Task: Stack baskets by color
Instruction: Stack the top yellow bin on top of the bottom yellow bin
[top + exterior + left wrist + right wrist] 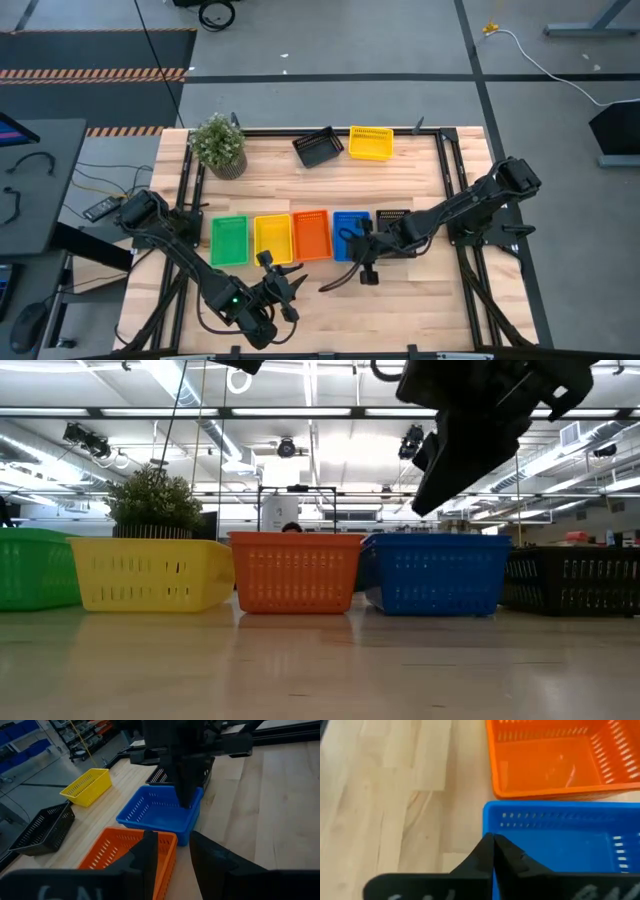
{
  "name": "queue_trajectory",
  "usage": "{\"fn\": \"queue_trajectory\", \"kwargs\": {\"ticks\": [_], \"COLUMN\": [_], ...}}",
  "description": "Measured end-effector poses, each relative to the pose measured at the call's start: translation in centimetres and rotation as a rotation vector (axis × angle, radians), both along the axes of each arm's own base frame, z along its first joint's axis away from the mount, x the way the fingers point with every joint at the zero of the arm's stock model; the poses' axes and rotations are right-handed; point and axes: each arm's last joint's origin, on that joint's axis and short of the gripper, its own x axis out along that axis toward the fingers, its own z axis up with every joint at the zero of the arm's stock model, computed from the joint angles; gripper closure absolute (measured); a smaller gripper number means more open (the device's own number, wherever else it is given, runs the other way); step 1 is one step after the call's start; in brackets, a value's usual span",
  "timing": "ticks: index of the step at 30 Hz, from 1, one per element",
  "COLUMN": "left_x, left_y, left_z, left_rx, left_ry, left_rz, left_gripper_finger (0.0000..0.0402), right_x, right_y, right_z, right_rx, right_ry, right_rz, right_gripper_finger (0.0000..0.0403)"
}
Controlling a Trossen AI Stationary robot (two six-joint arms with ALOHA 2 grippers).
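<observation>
A row of baskets rests bottom down across the table's middle: green (230, 240), yellow (272, 238), orange (311, 235), blue (348, 232) and black (392, 220). Another black basket (318, 147) and another yellow basket (370, 143) stand at the far edge. My right gripper (493, 840) is shut and slants down over the blue basket's near rim (560, 809). In the low view its tip (420, 508) shows just above the blue basket (440, 573). My left gripper (172, 852) stands open near the table's front edge, holding nothing.
A potted plant (218, 145) stands at the far left corner. The black frame rails (455, 170) run along the table's sides. Bare wood (430, 300) lies in front of the row, and more between the row and the far baskets.
</observation>
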Motion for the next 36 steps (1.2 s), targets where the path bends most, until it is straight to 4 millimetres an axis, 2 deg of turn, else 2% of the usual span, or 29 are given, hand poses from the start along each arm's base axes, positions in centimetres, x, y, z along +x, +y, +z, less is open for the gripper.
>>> {"fn": "queue_trajectory", "kwargs": {"ticks": [4,7,10,15,18,23,29,32,36], "left_x": [0.0,0.0,0.0,0.0,0.2,1.1,2.1,2.3,2.3], "left_y": [0.0,0.0,0.0,0.0,0.3,1.5,2.9,3.2,3.2], "left_z": [0.0,0.0,0.0,0.0,0.0,0.0,-0.1,-0.2,-0.2], "left_rx": [0.000,0.000,0.001,0.005,0.025,0.039,0.006,-0.001,-0.004], "left_ry": [0.000,0.000,0.001,0.002,-0.002,0.007,0.040,0.048,0.050], "left_rz": [0.000,0.000,0.000,0.001,0.018,0.055,0.068,0.073,0.070], "left_gripper_finger": [0.0283,0.0283,0.0283,0.0283,0.0283,0.0283,0.0283,0.0283,0.0283], "right_x": [-0.5,-1.3,-2.6,-4.8,-5.2,-4.7,-4.1,-4.0,-4.0], "right_y": [-0.3,-2.0,-5.3,-11.8,-15.4,-20.5,-25.4,-27.0,-28.4], "right_z": [1.3,2.0,1.9,1.2,1.4,1.8,-0.2,-1.8,-3.0], "right_rx": [-0.023,-0.058,-0.083,-0.129,-0.151,-0.222,-0.274,-0.300,-0.362], "right_ry": [-0.034,-0.045,-0.051,-0.093,-0.116,-0.100,0.031,0.110,0.156], "right_rz": [0.025,0.032,-0.046,-0.246,-0.359,-0.408,-0.435,-0.436,-0.453], "right_gripper_finger": [0.0389,0.0388,0.0395,0.0395,0.0373,0.0317,0.0277,0.0275,0.0278]}}
